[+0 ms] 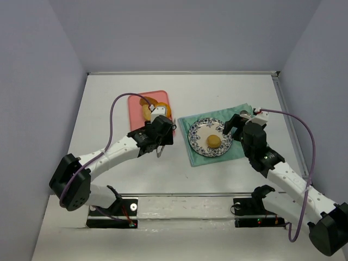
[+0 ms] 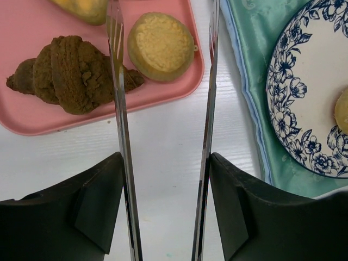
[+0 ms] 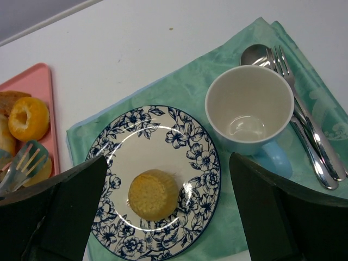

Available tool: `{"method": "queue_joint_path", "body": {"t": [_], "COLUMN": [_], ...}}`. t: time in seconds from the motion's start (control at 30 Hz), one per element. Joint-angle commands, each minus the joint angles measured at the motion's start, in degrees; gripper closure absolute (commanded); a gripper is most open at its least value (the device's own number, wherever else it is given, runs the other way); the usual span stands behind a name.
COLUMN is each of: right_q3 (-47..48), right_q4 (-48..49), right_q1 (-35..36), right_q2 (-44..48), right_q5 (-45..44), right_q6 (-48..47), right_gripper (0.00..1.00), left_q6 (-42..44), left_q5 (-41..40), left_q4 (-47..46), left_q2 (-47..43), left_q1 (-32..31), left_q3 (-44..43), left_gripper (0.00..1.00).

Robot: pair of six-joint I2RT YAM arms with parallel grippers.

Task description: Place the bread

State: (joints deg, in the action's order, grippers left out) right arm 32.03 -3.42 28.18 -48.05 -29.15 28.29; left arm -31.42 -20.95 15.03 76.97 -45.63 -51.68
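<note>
A small round yellow bread lies on the blue-flowered plate; it also shows in the right wrist view and at the edge of the left wrist view. My left gripper grips metal tongs, whose arms stand apart and empty. The tong arms are on either side of a round bun at the edge of the pink tray, beside a dark croissant. My right gripper is open and empty above the plate.
The plate rests on a green cloth with a light blue cup and a spoon and fork on its right. A yellow ring-shaped bread also lies on the tray.
</note>
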Motion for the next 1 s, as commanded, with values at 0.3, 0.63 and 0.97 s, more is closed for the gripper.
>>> {"method": "queue_joint_path", "body": {"t": [0.3, 0.63, 0.97], "right_q3": [0.93, 1.01, 0.93], "right_q4": [1.93, 1.93, 1.93], "right_q1": [0.29, 0.29, 0.29], "right_q2": [-0.55, -0.55, 0.15], "right_q5": [-1.18, -1.35, -1.26], "right_q6": [0.36, 0.36, 0.45], "right_gripper": [0.00, 0.00, 0.00], "left_q6": [-3.74, -1.98, 4.61], "left_q5": [-1.73, 1.43, 12.32], "left_q4": [1.85, -0.26, -10.36], "left_q2": [-0.67, -5.24, -4.91], "left_q1": [0.19, 0.27, -4.55], "left_q3": [1.76, 1.32, -1.31], "left_gripper": [0.43, 0.63, 0.62]}}
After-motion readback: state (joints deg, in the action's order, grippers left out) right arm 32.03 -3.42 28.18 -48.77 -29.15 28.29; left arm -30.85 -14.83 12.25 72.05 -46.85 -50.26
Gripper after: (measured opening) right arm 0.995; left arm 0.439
